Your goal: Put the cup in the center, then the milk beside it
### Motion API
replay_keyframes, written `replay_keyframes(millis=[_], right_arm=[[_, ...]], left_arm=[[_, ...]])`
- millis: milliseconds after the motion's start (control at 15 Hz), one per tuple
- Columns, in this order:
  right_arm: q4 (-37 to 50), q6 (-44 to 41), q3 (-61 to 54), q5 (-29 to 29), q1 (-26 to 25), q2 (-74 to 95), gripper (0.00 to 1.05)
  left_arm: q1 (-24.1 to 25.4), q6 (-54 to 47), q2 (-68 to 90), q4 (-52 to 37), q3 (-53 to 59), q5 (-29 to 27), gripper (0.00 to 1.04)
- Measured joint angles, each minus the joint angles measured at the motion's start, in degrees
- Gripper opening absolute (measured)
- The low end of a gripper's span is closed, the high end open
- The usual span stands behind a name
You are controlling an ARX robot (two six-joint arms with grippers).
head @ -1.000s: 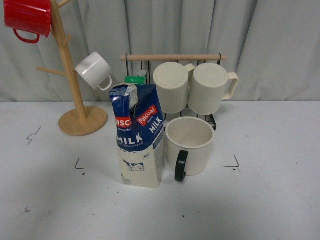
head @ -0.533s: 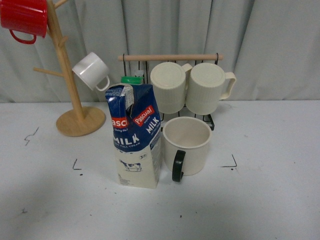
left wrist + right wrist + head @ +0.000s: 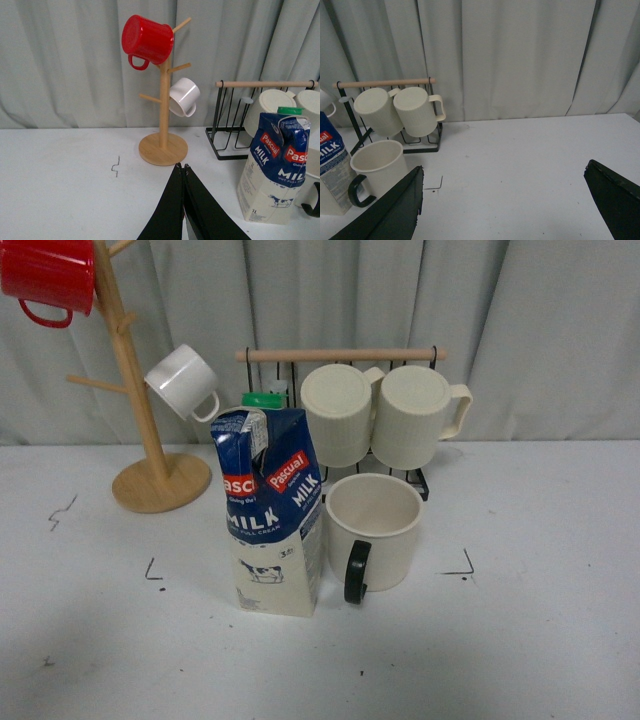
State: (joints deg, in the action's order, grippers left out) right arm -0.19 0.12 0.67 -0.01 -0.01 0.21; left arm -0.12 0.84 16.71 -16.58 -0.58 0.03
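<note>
1. A wide cream mug with black handle point(image 3: 373, 532) stands mid-frame on the plain white tabletop point(image 3: 540, 640), between small black corner marks point(image 3: 463, 566).
2. The tall blue-and-cream milk carton point(image 3: 270, 512) stands just left of it.
3. Pale grey curtains point(image 3: 560, 330) hang behind.
4. The left gripper point(image 3: 183, 172) has its jaws closed together; the right gripper point(image 3: 502, 202) has its jaws spread wide, empty.

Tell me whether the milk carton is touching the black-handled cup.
Cannot tell. In the front view the milk carton and the cup stand side by side with at most a sliver between them; the right wrist view shows them just as close, no clear gap.
</note>
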Motion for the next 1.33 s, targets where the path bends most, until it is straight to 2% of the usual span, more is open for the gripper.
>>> replay_keyframes(millis=[400,533,867,1333], right_arm=[[-0.02,0.00,0.00,0.00,0.00,0.00,0.98],[0.00,0.00,0.00,0.00,0.00,0.00,0.98],[0.00,0.00,0.00,0.00,0.00,0.00,0.98],[0.00,0.00,0.00,0.00,0.00,0.00,0.98]], left_arm=[[0.00,0.00,-6.80,6.49,0.00,-0.04,0.02],[0.00,-0.02,-15.41,17.31,-0.04,-0.04,0.02],[0.00,0.00,-16.48,16.74,-0.04,-0.04,0.04],[0.00,-0.02,-16.48,16.76,-0.04,-0.04,0.88]])
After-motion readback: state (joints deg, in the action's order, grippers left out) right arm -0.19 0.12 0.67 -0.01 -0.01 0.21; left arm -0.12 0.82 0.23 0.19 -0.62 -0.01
